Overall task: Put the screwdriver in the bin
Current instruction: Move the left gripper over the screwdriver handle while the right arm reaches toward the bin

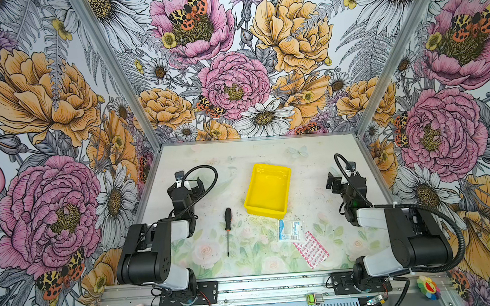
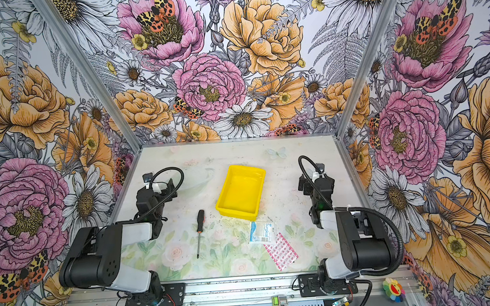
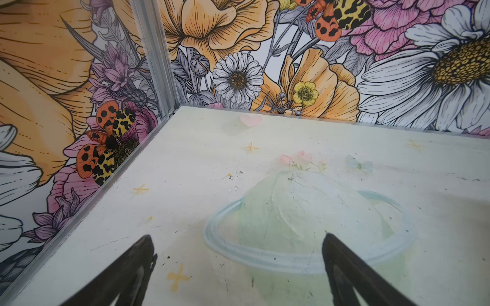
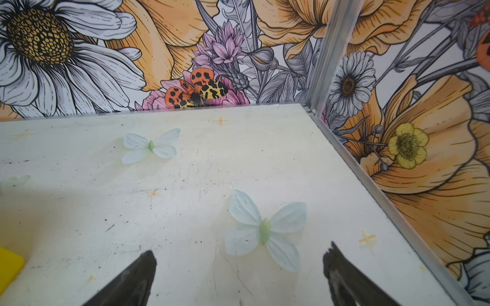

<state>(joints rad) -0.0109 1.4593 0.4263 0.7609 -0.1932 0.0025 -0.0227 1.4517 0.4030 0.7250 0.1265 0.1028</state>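
Over the far left of the worktop [image 1: 307,185], the left pincer [image 3: 237,238] hangs with its two black, tapering fingers [image 3: 127,278] spread wide and gripping nothing. The scuffed, pale surface beneath it carries a faded print of a ringed planet [image 3: 305,225]. Over the far right, the right pincer [image 4: 240,250] is likewise apart and holds nothing, above a printed pale-blue butterfly [image 4: 265,230]. Between the two arms, in both top views, the bin [image 1: 266,193] [image 2: 240,194] sits slightly askew, a shallow, glossy yellow plastic rectangle with a raised rim. Near and left of its near-left corner, apart from it, the screwdriver [image 1: 228,227] [image 2: 199,230] lies flat on the worktop. Its rounded black handle points far, an orange band rings the handle's base, and the thin dark shaft points near. Right of the shaft, just near of the bin, lie a crinkled white sachet [image 1: 290,230] and, just beside it, a flat pink-patterned strip [image 1: 311,248].
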